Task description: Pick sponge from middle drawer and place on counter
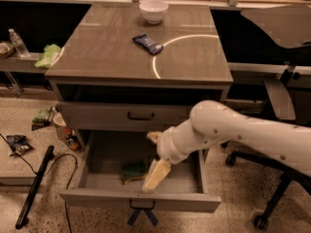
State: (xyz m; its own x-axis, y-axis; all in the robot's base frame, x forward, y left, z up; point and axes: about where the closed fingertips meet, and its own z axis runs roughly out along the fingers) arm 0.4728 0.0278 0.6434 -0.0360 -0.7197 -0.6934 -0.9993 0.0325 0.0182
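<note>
One white arm reaches into the open middle drawer (pixel 146 201) of a grey cabinet, its cream-coloured claw (pixel 154 174) angled down toward the drawer floor near the front wall. The claw is spread wide. It holds nothing.

Just beside the claw's tip, on the side toward the drawer's left wall as seen from the front, lies the sponge (pixel 133 171). Its green face is up and a strip of yellow shows along its near edge. It looks flat on the drawer floor, with its long axis running roughly across the drawer's width, a little skewed. The two look near each other but apart, though the claw may overlap the sponge's right end in this view.

By my reading, the grasp has not yet been made. The next move calls for a short sideways shift toward the sponge, with the claw set across its shorter side.

Above, the drawer with the plain black handle (pixel 141 115) is shut. The desk (pixel 107 52) carries a white bowl (pixel 153 9) at the back and a dark blue snack wrapper (pixel 148 43) near the middle.
</note>
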